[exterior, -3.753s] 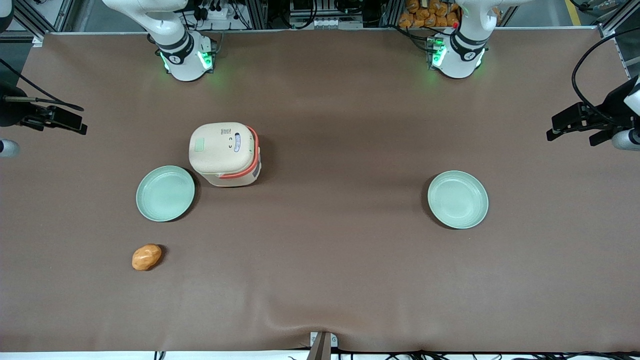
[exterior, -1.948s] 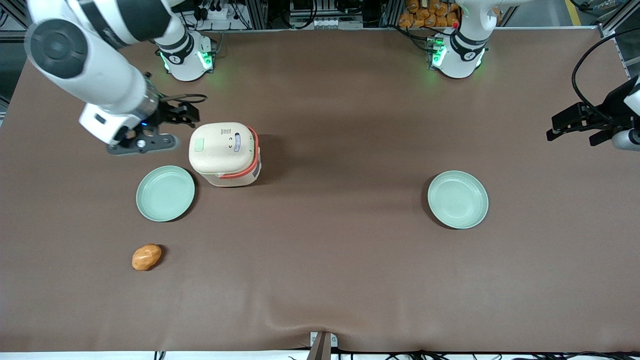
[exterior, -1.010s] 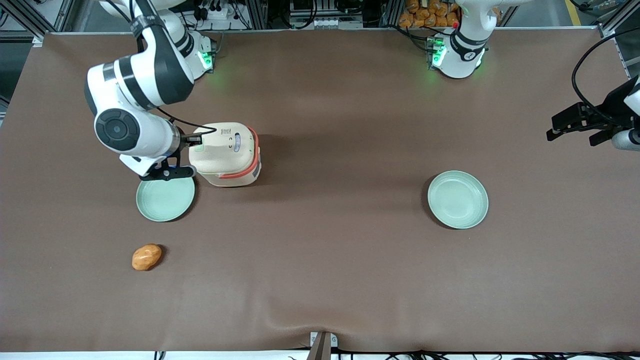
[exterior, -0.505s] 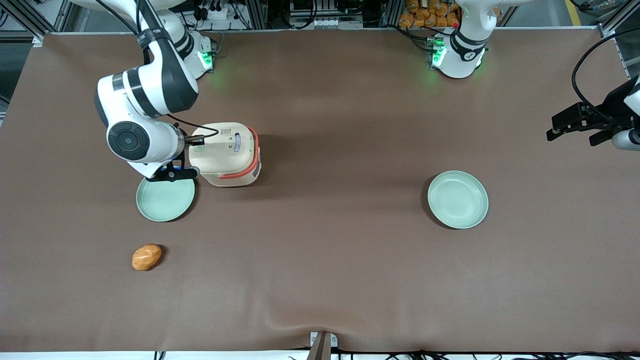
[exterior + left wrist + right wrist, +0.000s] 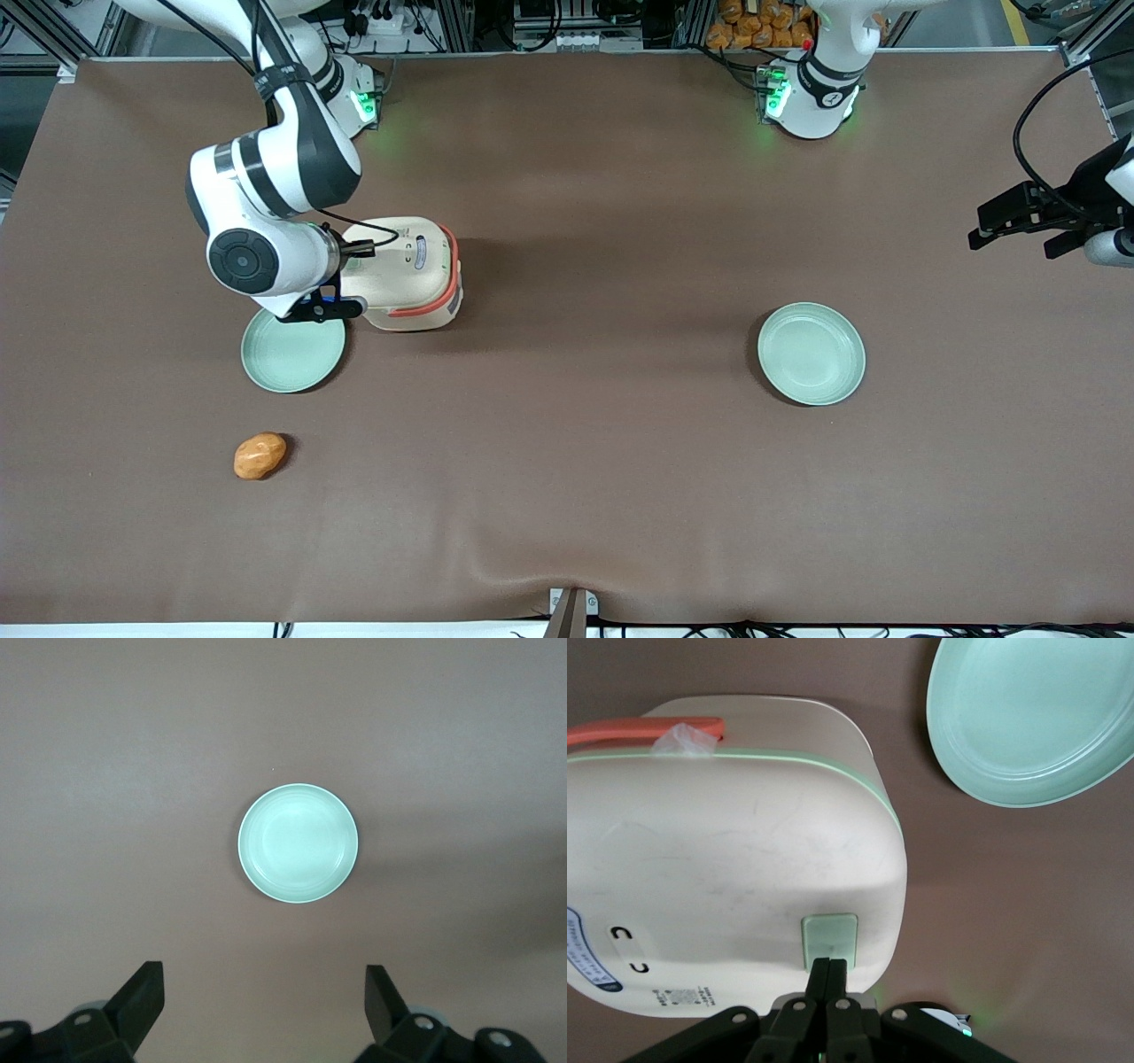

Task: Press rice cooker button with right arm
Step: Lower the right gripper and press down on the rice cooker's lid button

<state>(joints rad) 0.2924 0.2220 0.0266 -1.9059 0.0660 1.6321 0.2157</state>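
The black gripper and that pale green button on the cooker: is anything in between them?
Nothing. In the right wrist view the gripper, fingers shut together, has its tips right at the edge of the green button on the rice cooker.

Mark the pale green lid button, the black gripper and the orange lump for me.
pale green lid button (image 5: pixel 829 940), right wrist view, its middle
black gripper (image 5: pixel 828 968), right wrist view, shut fingertips
orange lump (image 5: pixel 260 455), front view, its middle

Rice cooker (image 5: pixel 735 859) label print seems illegible.

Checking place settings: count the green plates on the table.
2: one plate beside the rice cooker, partly under the gripper; the other plate toward the parked arm's end.
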